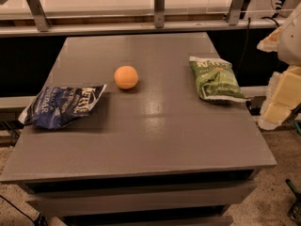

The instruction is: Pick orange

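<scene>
Reaching stage: not begun, by my reading; the orange lies untouched and nothing is held over the table.
Near edge: bare grey table (pixel 155 140) top, with shelf edges showing below the front.
Blue bag (pixel 63 105): lying flat at the left edge, about midway back, crumpled.
Orange (pixel 126 77): sitting on the tabletop left of centre, just beyond the blue bag's right end, near it but not touching, well apart from the green bag.
Green bag (pixel 215 78): lying flat near the right edge, about level with the orange.
Gripper (pixel 282 95): pale yellowish parts off the right edge of the table, beside the green bag and outside the tabletop; the claw is open.
Far edge: a rail (pixel 141 28) with metal brackets runs behind the table.
Next move: likely swing the arm in from the right, over the green bag, and descend on the orange; it is round and may roll if nudged.
</scene>
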